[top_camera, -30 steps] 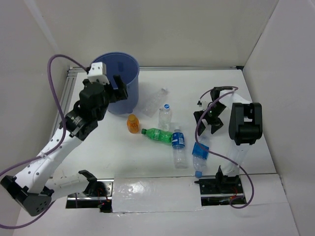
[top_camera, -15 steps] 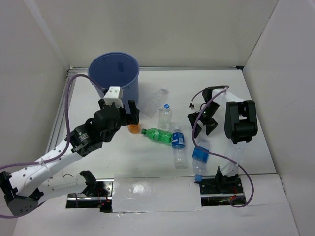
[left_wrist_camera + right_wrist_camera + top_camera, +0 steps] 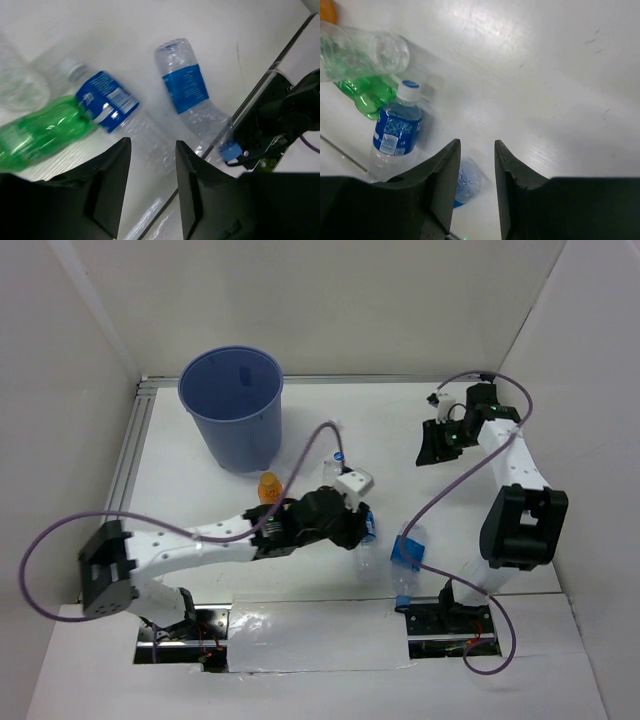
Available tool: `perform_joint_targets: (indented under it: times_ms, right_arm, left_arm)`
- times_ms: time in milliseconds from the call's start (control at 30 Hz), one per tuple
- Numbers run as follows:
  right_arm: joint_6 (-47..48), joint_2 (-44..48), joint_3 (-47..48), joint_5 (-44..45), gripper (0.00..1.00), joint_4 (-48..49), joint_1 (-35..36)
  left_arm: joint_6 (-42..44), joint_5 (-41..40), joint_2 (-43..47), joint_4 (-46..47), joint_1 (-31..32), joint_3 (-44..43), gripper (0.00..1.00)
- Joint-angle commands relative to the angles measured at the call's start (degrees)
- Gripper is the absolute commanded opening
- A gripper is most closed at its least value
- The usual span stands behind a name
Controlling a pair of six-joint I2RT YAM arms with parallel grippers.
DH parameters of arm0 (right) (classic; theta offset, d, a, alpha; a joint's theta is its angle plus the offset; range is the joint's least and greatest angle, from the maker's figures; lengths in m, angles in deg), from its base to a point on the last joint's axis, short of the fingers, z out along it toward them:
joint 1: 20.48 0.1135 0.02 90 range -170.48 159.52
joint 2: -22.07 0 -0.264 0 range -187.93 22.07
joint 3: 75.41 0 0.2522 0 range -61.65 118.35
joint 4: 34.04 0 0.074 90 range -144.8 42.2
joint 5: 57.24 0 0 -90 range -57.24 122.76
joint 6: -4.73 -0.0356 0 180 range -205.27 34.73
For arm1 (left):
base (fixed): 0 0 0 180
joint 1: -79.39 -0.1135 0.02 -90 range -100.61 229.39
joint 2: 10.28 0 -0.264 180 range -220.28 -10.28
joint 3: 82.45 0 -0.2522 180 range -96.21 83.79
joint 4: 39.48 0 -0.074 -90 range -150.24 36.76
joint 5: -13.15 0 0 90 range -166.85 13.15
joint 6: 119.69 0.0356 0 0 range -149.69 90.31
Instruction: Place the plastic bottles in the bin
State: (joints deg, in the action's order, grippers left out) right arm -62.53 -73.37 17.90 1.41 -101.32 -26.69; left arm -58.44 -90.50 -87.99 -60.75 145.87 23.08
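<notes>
The blue bin [image 3: 232, 405] stands at the far left. My left gripper [image 3: 352, 526] [image 3: 152, 145] hangs well above the bottles in the middle, jaws partly open and holding nothing; past its tips lies the clear body of a blue-labelled bottle [image 3: 107, 102] [image 3: 370, 530]. Beside that bottle lie a green bottle [image 3: 40, 132] and a second blue-labelled bottle [image 3: 187, 90] [image 3: 405, 558]. An orange bottle [image 3: 268, 487] stands nearer the bin. My right gripper [image 3: 437, 445] [image 3: 477, 143] is above the table, right of the middle, jaws narrowly apart around nothing.
A clear bottle [image 3: 365, 55] lies beyond the green one. A capped clear bottle [image 3: 338, 462] stands by the left wrist. White walls close in the table; an aluminium rail [image 3: 140, 435] runs along the left. The arm bases' mounting strip [image 3: 310, 635] is at the near edge.
My left arm swung from the bin rim to the middle bottles and its jaws narrowed. My right arm lifted away from the near bottles toward the back, jaws also narrowing.
</notes>
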Motion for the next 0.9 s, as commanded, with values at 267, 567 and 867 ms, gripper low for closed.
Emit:
perform_joint_targets:
  times_ms: [267,567,867]
  right_arm:
    - [-7.19,13.61,-4.40,-6.79,0.74,11.24,-7.75]
    - [-6.66,16.78,-5.54,-9.16,0.77,10.63,-12.06]
    - [-5.52,16.16,-6.60,-13.47,0.77,10.01,-16.98]
  left_arm:
    - [-4.11,13.56,-32.13,2.86,0.14,-28.65,0.89]
    - [-6.49,12.33,-41.81,-4.17,0.14,-36.93,0.97]
    - [-8.16,11.36,-45.68,-8.66,0.14,-37.73,0.97]
